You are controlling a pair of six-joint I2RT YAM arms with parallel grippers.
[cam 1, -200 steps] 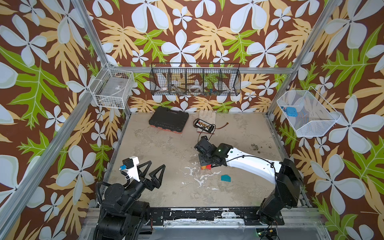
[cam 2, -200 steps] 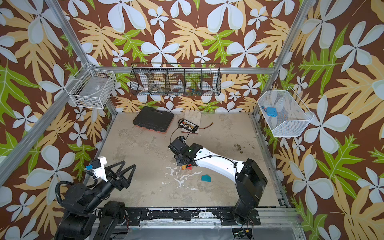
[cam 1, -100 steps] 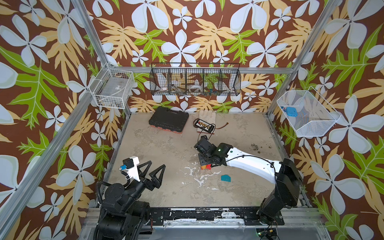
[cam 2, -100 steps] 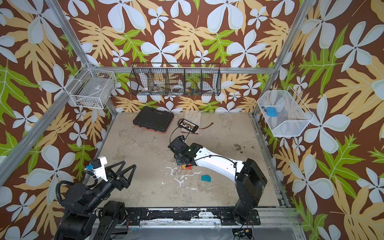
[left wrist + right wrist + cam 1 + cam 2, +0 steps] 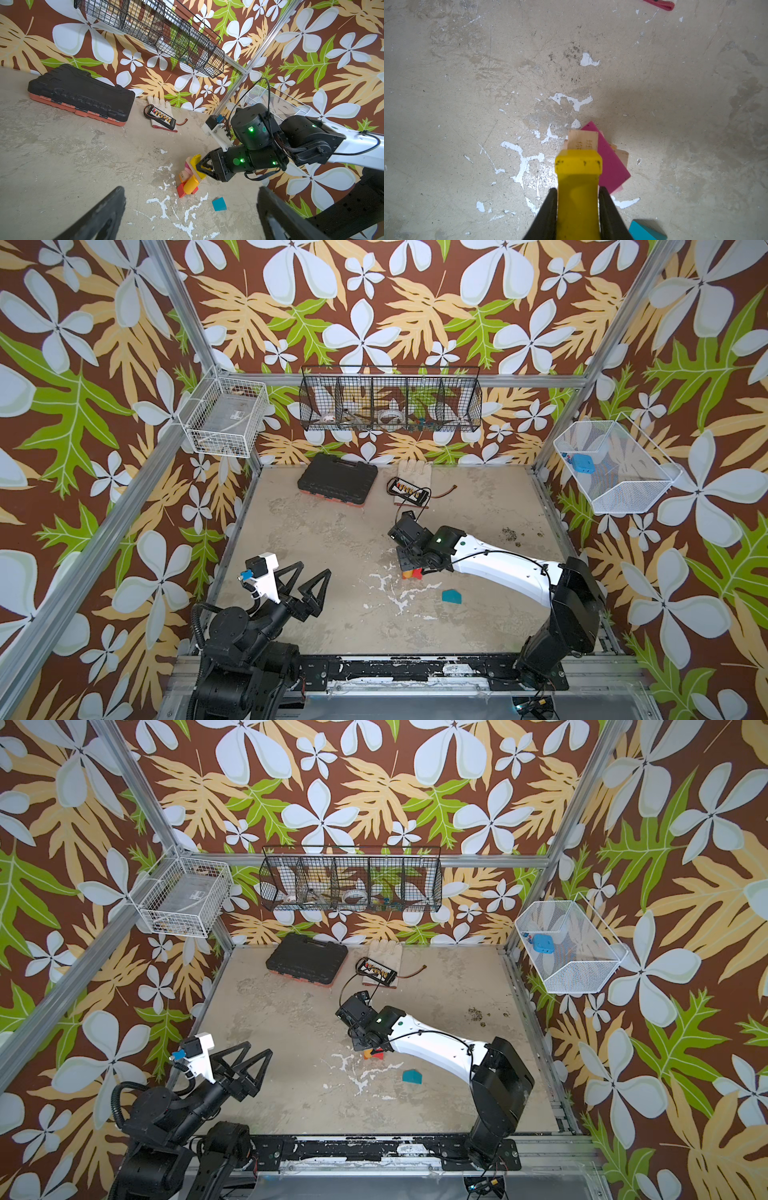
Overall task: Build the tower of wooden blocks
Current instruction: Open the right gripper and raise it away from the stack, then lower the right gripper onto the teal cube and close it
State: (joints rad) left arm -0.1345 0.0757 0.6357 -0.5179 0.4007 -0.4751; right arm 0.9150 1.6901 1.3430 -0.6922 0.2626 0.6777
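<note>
The right gripper (image 5: 578,190) clamps a yellow block (image 5: 578,166) over the tower (image 5: 188,180); both top views hide that grip. The left gripper (image 5: 313,569) gapes empty; teal block (image 5: 451,596) lies at tower's four o'clock.

The left arm (image 5: 245,630) sits folded at the table's (image 5: 332,531) front left corner, left gripper (image 5: 314,568) raised, jaws spread wide. The right arm (image 5: 498,568) stretches low toward the table's middle, right gripper (image 5: 578,193) clamping a yellow block (image 5: 578,166).
</note>
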